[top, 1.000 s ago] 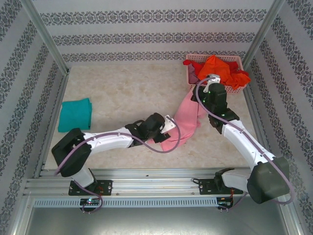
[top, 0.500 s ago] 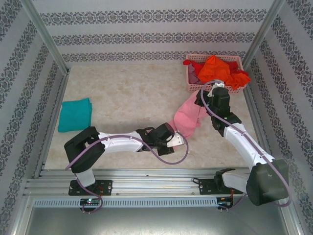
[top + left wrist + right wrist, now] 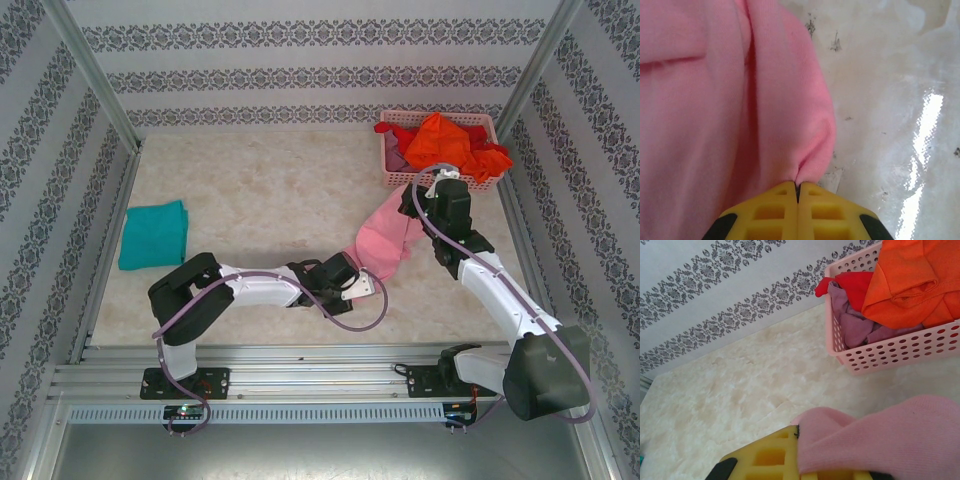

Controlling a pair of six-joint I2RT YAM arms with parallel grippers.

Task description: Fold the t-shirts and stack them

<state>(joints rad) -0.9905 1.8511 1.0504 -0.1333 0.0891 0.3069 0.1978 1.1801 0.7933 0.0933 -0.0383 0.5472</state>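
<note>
**Location.** The pink shirt (image 3: 384, 241) is bunched and partly lifted off the tabletop (image 3: 260, 190), right of its middle. It runs as a narrow band from just in front of the basket (image 3: 386, 152) in the far right corner down toward the near edge. A teal shirt (image 3: 152, 234) lies folded by the left edge. The basket holds an orange shirt (image 3: 440, 135), a red shirt (image 3: 852, 282) and a mauve shirt (image 3: 852, 325).

**Grippers.** The left gripper (image 3: 797, 187) has its jaws pressed together on a pinched fold at the near end of the pink shirt. The right gripper (image 3: 796, 436) is clamped on the far end, with cloth bulging over its finger.

**Handling.**
- The pink shirt is a soft, light knit with no stiffness. It sags, drapes and wrinkles between the two holds.
- It is not fragile. A thin pinch may slip out under tension, so a deep bite on a hem or seam is preferable.
- The cloth probably drags lightly on the smooth tabletop, which allows it to be pulled flat.
- Best holds are likely two corners of one edge, shoulders or hem, spread apart. Which part each gripper now has cannot be told.
</note>
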